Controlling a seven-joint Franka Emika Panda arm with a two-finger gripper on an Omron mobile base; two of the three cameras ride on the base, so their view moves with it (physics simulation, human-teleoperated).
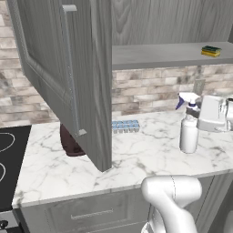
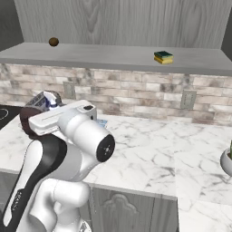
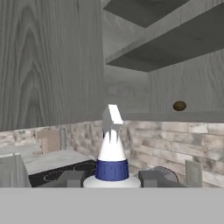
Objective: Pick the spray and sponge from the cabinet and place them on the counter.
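Note:
The spray [image 1: 188, 134] stands upright at the counter [image 1: 136, 154], right of the open cabinet [image 1: 54, 59] door; I cannot tell if its base touches the marble. My gripper [image 1: 194, 112] comes in from the right and is shut on its neck, under the white trigger head. In the hand view the spray [image 3: 112, 146] rises between my fingertips [image 3: 70, 178], blue collar just above them. The sponge [image 1: 210, 51], yellow with a green top, lies on the cabinet's inner shelf, up and to the right of the gripper. From the right base it is the sponge [image 2: 163, 57] right of the shelf's centre.
A pale blue ice-cube tray [image 1: 125, 126] lies by the brick wall. A dark red object [image 1: 70, 143] sits behind the hanging door. The black stovetop [image 1: 9, 159] borders the counter on the left. A small brown ball [image 2: 53, 41] rests on the shelf's left end.

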